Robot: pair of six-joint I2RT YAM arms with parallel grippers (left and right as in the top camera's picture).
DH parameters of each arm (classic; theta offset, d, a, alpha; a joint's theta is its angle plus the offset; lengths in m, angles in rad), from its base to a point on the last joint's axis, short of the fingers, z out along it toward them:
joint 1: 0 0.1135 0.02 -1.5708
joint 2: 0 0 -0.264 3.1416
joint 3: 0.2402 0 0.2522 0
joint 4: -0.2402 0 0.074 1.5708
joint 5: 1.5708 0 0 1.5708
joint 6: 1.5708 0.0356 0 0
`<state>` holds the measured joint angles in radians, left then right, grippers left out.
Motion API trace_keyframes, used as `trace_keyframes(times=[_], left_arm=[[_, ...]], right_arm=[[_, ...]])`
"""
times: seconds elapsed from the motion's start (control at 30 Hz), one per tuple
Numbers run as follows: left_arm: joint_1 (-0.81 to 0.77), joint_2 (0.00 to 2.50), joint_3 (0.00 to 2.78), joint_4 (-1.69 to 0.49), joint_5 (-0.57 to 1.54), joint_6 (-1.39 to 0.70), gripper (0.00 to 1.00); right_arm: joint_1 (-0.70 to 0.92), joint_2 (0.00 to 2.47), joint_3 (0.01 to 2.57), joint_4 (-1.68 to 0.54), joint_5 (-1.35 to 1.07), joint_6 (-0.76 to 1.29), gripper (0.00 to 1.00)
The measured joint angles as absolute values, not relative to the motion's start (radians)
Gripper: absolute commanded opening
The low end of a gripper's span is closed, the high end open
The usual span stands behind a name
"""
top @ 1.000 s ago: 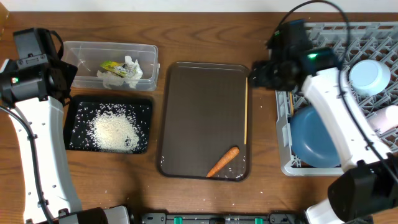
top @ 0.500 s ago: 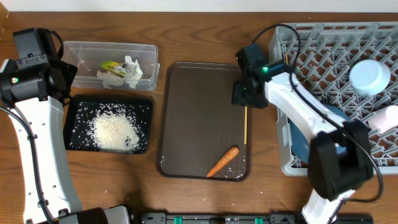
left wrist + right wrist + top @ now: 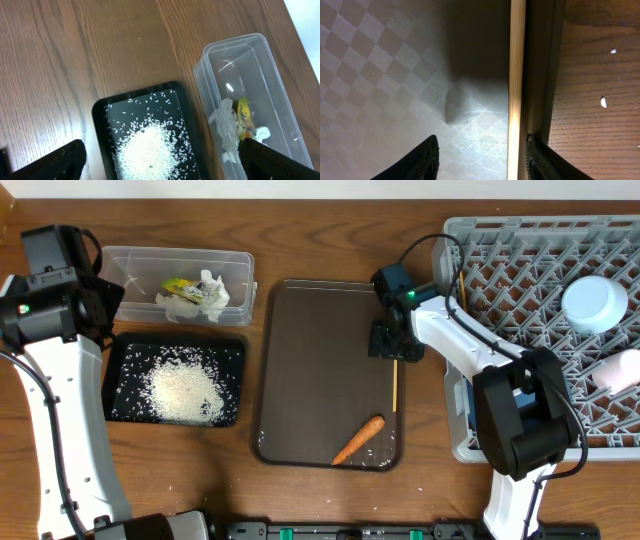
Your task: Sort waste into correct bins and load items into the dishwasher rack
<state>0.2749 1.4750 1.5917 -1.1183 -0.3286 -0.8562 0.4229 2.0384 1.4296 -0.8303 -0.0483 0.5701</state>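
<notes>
- Check the right gripper: it sits low over the right edge of the brown tray, with its jaws partly apart.
- Note that the two fingers straddle the wooden chopstick. The stick lies close to the right-hand finger and nothing is clamped.
- Find the chopstick lying flat along the tray's right rim, parallel to it.
- Find the carrot in the tray's lower right corner, lying at a slant, well apart from the gripper.
- Check the left gripper: its jaws stand wide and empty, hanging above the black tray and the clear tub.
- Note that the rice lies heaped in the black tray, with loose grains scattered around the heap.
- Note that the crumpled paper and the yellow-green wrapper lie together in the tub.
- Find the grey rack at the right of the worktop. It holds the light-blue bowl and the white cup.
</notes>
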Motion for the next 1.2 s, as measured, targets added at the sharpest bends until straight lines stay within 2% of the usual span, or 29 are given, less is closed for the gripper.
trace_keyframes(times=[0.6, 0.67, 0.77, 0.83, 0.87, 1.03, 1.2], left_arm=[[0.275, 1.475, 1.592, -1.118, -0.329, -0.856, 0.99], [0.275, 1.475, 1.592, -1.118, -0.329, -0.856, 0.99], [0.275, 1.475, 1.592, -1.118, -0.329, -0.856, 0.99], [0.275, 1.475, 1.592, -1.118, -0.329, -0.856, 0.99], [0.275, 1.475, 1.592, -1.118, -0.329, -0.856, 0.99], [0.275, 1.475, 1.592, -1.118, -0.329, -0.856, 0.99], [0.275, 1.475, 1.592, -1.118, -0.329, -0.856, 0.99]], right_arm=[[0.486, 2.055, 1.411, -0.804, -0.010, 0.570, 0.50], [0.493, 2.056, 1.411, -0.804, -0.002, 0.571, 0.44], [0.507, 2.056, 1.410, -0.802, 0.003, 0.569, 0.24], [0.517, 2.056, 1.410, -0.803, 0.007, 0.574, 0.04], [0.520, 2.056, 1.410, -0.801, 0.007, 0.574, 0.01], [0.520, 2.056, 1.412, -0.809, 0.001, 0.583, 0.01], [0.511, 2.056, 1.486, -0.908, -0.028, 0.563, 0.01]])
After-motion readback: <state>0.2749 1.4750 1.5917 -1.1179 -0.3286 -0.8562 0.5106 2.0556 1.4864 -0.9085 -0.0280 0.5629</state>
